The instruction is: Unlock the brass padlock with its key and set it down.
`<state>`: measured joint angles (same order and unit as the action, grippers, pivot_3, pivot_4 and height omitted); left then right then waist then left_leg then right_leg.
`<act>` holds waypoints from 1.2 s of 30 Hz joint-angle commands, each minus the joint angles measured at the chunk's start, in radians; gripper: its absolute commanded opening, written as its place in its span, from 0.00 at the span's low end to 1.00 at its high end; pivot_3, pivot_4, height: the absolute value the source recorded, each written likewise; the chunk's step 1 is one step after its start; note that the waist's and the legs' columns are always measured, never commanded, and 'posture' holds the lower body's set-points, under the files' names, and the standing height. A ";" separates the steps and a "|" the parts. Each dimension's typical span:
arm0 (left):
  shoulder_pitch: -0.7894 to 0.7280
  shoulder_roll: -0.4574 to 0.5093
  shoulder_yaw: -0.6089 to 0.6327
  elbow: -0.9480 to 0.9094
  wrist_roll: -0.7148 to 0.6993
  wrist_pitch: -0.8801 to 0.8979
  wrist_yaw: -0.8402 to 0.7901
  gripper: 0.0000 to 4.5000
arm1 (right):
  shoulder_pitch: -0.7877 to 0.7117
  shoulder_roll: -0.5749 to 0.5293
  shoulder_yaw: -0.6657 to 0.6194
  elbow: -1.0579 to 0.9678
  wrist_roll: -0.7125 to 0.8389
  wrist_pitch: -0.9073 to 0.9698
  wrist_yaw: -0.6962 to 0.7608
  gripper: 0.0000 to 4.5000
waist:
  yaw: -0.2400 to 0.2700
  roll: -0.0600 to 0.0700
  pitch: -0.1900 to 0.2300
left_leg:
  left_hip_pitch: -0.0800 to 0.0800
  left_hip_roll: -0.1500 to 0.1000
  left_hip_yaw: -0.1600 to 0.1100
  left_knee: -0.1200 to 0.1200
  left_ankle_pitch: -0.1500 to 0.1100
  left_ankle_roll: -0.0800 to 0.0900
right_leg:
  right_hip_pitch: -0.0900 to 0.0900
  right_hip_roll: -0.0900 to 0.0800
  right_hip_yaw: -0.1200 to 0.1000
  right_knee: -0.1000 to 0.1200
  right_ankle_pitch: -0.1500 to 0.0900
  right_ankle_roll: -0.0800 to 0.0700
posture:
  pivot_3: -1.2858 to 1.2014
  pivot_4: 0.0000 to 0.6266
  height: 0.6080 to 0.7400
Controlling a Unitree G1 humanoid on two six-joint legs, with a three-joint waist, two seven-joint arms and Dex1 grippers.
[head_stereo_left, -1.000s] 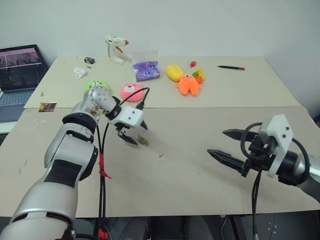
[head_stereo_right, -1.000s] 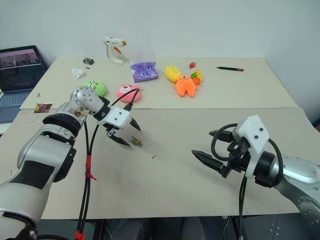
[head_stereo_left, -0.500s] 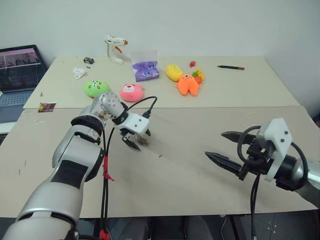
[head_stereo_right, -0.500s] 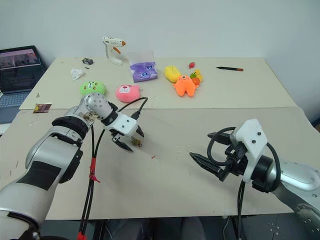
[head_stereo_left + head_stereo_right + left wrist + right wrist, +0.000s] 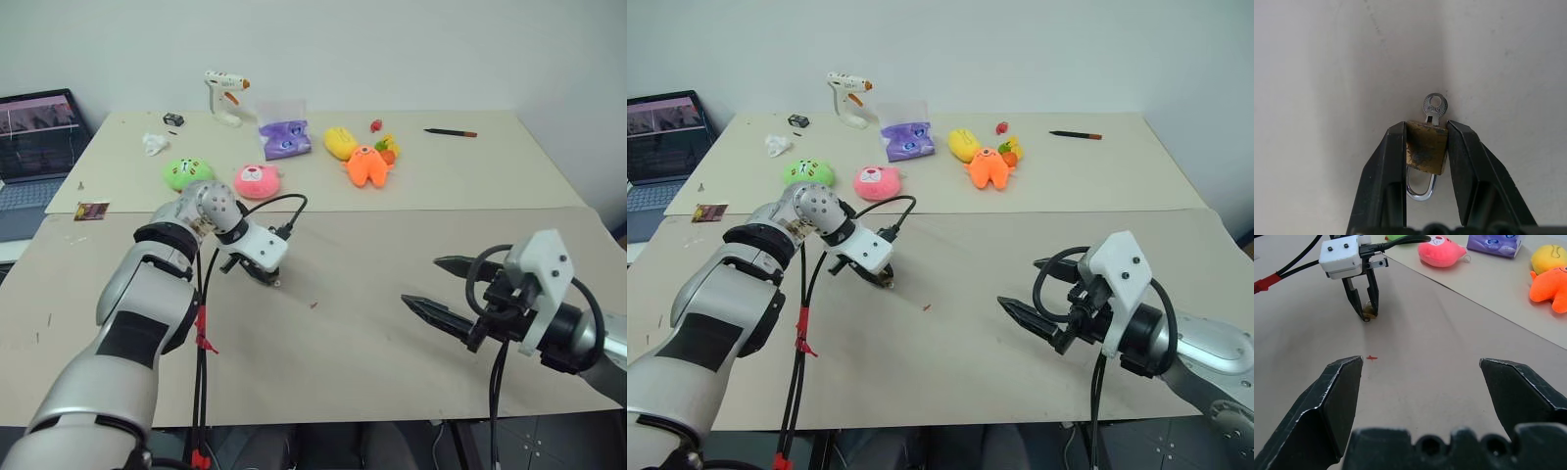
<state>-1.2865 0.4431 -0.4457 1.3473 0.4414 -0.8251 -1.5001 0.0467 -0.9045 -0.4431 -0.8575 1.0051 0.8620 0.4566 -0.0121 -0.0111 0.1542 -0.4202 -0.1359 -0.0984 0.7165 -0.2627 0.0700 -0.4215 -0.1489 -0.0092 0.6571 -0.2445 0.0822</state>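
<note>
The brass padlock (image 5: 1425, 149) lies on the beige table, silver shackle (image 5: 1419, 188) pointing back toward the wrist. The key (image 5: 1435, 105) sticks out of its far end, round head showing. My left gripper (image 5: 1426, 128) points steeply down at the table and is shut on the padlock's body, one black finger (image 5: 1393, 161) against each side. From the head, this gripper (image 5: 265, 279) is left of centre on the near table. My right gripper (image 5: 423, 281) hovers open and empty at the right, well apart, facing the padlock (image 5: 1369, 312).
On the far table lie a pink plush (image 5: 258, 180), a green plush (image 5: 186, 172), an orange plush (image 5: 368, 164), a yellow plush (image 5: 341, 142), a purple packet (image 5: 285, 138), a glue gun (image 5: 225, 95) and a pen (image 5: 452, 131). A laptop (image 5: 37, 137) stands at the left. A red speck (image 5: 313, 305) lies near the padlock.
My left gripper has come down over the padlock and closed its fingers on the body. The right gripper has stayed where it was, still open.
</note>
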 commanded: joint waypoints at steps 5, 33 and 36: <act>-0.006 -0.044 0.155 0.000 -0.147 0.300 -0.071 0.16 | -0.033 -0.005 0.010 -0.006 -0.004 -0.027 0.001 1.00 | 0.001 0.000 0.000 | 0.000 0.000 0.000 0.000 0.000 0.000 | -0.001 0.000 -0.001 0.000 0.000 0.000 | 0.52 0.24 1.00; 0.721 0.136 0.178 -1.316 -0.286 1.268 0.197 0.89 | -0.102 0.033 0.122 0.036 -0.073 -0.060 0.016 1.00 | 0.009 0.005 -0.006 | 0.021 -0.002 0.001 -0.012 -0.001 0.000 | 0.002 0.005 0.020 -0.009 -0.001 0.001 | 0.52 0.24 1.00; 0.662 0.159 0.211 -1.230 -0.330 1.223 0.191 0.89 | -0.109 0.037 0.131 0.042 -0.080 -0.061 0.020 1.00 | 0.011 0.004 -0.006 | 0.020 -0.002 0.001 -0.013 -0.001 -0.001 | 0.000 0.004 0.021 -0.009 -0.001 0.001 | 0.52 0.24 1.00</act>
<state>-0.5877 0.5781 -0.2585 0.0770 0.1407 0.4186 -1.3023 -0.0470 -0.8748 -0.3034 -0.8021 0.9310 0.8356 0.4727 -0.0015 -0.0067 0.1479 -0.4010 -0.1377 -0.0968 0.7031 -0.2632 0.0690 -0.4215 -0.1447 0.0116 0.6478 -0.2450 0.0829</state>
